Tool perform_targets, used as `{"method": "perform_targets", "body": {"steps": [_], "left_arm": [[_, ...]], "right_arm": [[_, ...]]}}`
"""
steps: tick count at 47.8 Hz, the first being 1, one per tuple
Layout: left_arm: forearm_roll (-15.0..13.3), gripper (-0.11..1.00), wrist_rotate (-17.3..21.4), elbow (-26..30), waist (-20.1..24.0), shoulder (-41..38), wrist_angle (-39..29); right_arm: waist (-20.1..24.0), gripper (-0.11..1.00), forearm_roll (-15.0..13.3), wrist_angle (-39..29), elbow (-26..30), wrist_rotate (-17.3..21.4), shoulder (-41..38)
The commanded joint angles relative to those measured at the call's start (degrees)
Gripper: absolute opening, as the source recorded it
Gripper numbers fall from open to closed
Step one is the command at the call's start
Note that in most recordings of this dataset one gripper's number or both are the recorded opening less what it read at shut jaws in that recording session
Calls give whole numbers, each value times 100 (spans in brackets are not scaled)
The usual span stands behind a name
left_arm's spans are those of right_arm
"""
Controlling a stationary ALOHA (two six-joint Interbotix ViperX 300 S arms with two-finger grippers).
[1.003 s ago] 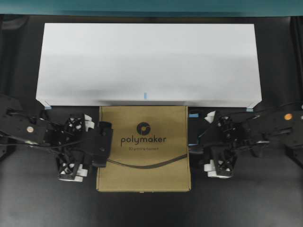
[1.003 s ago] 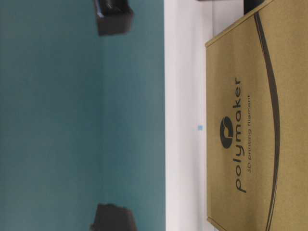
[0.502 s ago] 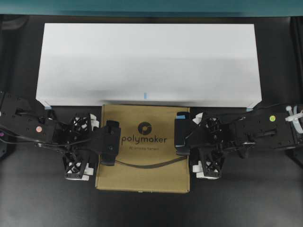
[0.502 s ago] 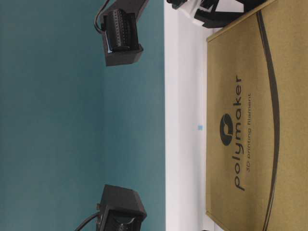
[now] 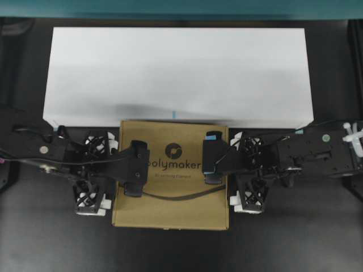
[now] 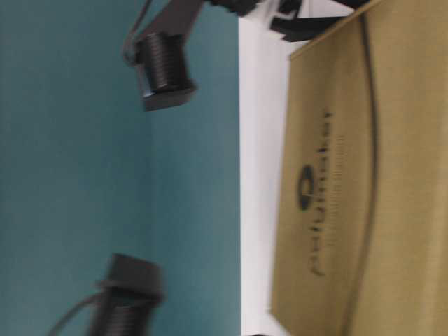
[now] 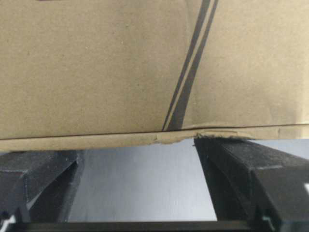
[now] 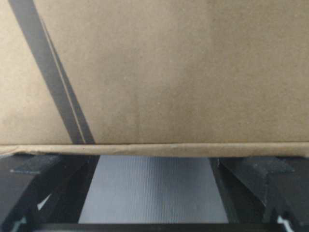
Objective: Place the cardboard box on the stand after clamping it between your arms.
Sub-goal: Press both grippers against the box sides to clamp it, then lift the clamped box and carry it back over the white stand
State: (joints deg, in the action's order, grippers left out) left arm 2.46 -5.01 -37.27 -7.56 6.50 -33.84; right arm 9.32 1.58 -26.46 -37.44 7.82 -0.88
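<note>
The cardboard box (image 5: pixel 170 201) is sitting squeezed between the two arms, directly in front of the white stand (image 5: pixel 178 73), with its far edge lying at or slightly over the stand's front edge. The left gripper (image 5: pixel 91 178) is pressing against the box's left side and the right gripper (image 5: pixel 248 177) against its right side; both are standing with their jaws spread wide, and neither is pinching anything between its fingers. In each wrist view the dark fingers (image 7: pixel 38 179) are resting far apart against the box's side, with the brown carton filling the space just beyond them. A black camera housing from each arm is overhanging the box top, so that the dark round logo (image 5: pixel 173 151) is lying between the two housings. Just below the logo the word "polymaker" is reading across the lid, its first letters partly covered by the left housing, and a smaller line of print beneath is staying too blurred to read. A curved dark line (image 5: pixel 176 196) is running across the lid below that.
</note>
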Motion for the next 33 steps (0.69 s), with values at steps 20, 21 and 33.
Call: {"method": "perform_targets", "body": {"steps": [20,21,33], "left_arm": [[18,82,79,1547,325,932,-2232],[18,82,79,1547,360,923,-2250],[18,82,105,1591,703,888,-2241]], "right_arm": [[-272,79,-26,-2224,1433,-35,1072],[-281,79,-26,-2232,1433,-44,1063],[-457,79,-35,-2109,1433,-79,1020]]}}
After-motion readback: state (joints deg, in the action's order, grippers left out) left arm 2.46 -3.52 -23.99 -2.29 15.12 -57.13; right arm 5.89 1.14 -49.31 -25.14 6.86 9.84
